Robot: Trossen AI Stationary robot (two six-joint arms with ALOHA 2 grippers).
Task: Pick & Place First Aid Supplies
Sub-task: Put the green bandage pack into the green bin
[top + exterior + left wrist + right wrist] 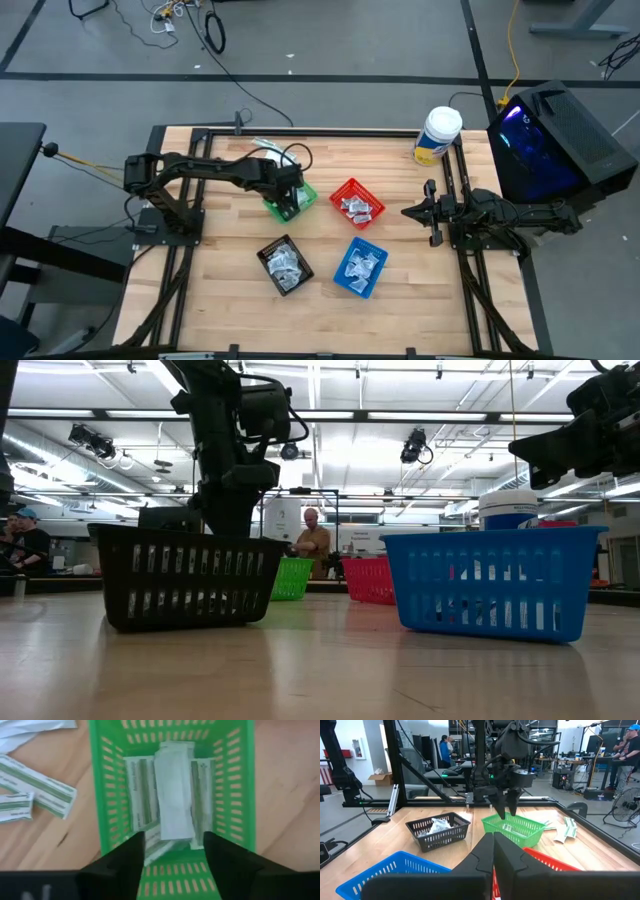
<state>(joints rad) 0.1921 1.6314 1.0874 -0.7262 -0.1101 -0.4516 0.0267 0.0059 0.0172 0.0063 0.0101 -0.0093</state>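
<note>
**Sorting strips into the green basket**

Hovering directly over the green basket (pixel 291 199), the left tool (pixel 174 851) has its two dark fingers spread apart with nothing between them, and a white wrapped strip (pixel 173 795) lies loose just below on top of the pile. That looks like a release in progress: the tool sits above the basket's middle so a packet would fall inside the walls rather than on the rim.

The baskets seem to serve as sorting bins. The green one holds long narrow strips with pale-green print, laid roughly parallel. The red basket (pixel 357 203), black basket (pixel 285 265) and blue basket (pixel 359 267) each hold small crinkled white packets. More loose strips (pixel 35 787) wait on the wooden surface (pixel 230 290) just beside the green basket, probably the next ones to collect.

All four baskets are rigid plastic with slotted walls and floors. The packets are flat, thin paper or film wrappers, light and likely slippery to pinch off smooth wood.

Parked near the surface's right edge, well apart from the baskets, the right tool (pixel 428 212) has its fingers pressed together on nothing. A white-lidded tub (pixel 437 135) stands at the far corner.
</note>
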